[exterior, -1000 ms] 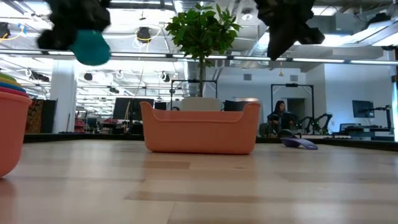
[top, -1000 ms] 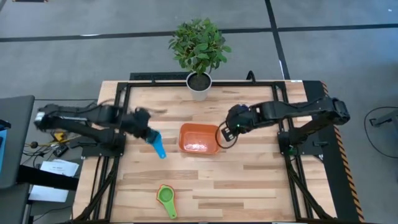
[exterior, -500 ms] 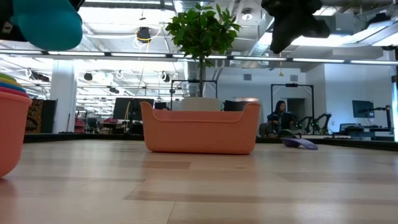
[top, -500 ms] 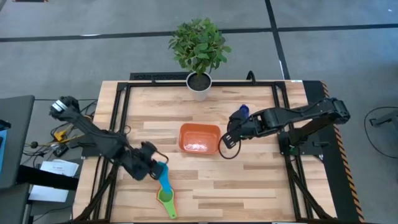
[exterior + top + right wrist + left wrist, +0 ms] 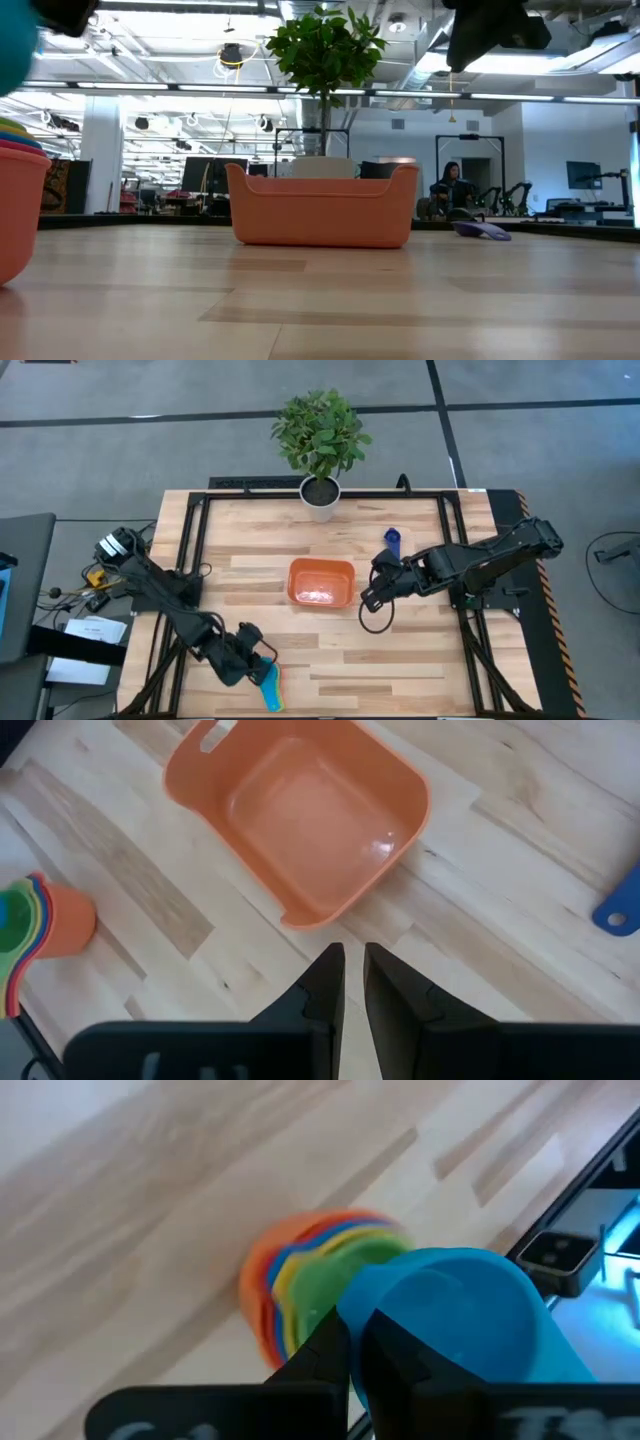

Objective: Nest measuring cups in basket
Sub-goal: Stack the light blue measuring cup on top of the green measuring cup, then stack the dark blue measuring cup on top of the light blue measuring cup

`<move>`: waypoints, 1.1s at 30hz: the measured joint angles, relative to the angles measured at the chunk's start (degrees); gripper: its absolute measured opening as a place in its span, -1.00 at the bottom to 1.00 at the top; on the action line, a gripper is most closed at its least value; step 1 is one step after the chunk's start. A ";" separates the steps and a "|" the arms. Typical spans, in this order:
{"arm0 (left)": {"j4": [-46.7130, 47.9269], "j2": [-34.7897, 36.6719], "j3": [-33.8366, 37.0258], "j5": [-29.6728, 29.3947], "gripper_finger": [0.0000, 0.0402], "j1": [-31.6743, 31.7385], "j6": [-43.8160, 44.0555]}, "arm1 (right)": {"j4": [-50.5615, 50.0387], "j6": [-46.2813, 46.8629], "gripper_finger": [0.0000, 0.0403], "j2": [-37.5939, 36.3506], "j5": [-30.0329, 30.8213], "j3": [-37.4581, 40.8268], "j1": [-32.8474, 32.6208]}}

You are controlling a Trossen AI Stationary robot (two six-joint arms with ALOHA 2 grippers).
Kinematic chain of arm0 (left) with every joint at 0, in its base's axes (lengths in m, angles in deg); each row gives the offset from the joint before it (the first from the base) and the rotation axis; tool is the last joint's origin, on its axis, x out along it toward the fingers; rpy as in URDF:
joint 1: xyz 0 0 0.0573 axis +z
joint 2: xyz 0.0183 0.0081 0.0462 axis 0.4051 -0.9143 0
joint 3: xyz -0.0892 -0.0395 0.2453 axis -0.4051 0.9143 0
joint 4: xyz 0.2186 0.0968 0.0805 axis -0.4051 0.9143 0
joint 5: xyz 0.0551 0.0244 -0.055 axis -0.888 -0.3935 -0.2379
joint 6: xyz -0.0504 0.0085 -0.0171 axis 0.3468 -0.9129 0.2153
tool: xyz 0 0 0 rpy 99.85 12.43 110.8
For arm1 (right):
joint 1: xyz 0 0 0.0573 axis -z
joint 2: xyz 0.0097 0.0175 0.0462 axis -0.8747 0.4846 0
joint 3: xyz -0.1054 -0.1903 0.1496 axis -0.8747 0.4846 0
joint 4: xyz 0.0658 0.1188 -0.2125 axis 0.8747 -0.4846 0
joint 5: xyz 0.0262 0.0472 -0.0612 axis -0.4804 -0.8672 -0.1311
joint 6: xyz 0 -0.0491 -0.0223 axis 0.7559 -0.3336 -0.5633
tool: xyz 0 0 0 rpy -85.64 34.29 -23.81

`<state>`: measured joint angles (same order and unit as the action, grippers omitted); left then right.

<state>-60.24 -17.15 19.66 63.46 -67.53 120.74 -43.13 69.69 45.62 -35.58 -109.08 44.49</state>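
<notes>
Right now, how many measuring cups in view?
7: light blue in left gripper; stack (orange, red, blue, yellow, green) beneath it; navy right of basket. One may be hidden.

Both arms matte black, segmented links with rounded joint housings. Left arm (image 5: 170, 610), lower left of the high view: white cap at its base joint. Right arm (image 5: 470, 560), right of centre: black cable loop hanging below wrist. Fingers (image 5: 322, 990) flat, dark, straight-edged.
</notes>
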 joint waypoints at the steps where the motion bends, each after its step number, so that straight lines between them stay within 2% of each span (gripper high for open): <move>1: 0.29 -0.01 0.00 -0.11 -1.00 -0.59 1.06 | 0.01 0.25 -0.66 0.00 0.07 0.00 -0.20; 7: 1.30 -0.01 0.00 -0.55 -1.00 -1.97 4.73 | 0.03 1.16 -0.66 0.00 1.22 0.00 -0.73; 14: 1.63 -0.01 0.00 0.00 -0.98 -1.99 5.06 | 0.05 2.56 -0.66 0.00 1.31 0.00 -0.73; 28: 2.65 0.01 0.00 0.02 -0.64 -1.99 5.34 | 0.10 2.68 -0.66 0.00 1.36 0.00 -0.71; 33: 3.23 0.01 0.00 0.63 -0.59 -1.48 1.71 | 0.07 2.31 -0.66 0.00 1.36 0.00 -0.71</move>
<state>-57.01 -17.14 19.66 64.08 -69.01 122.44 -43.06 72.00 45.62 -34.23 -109.08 43.78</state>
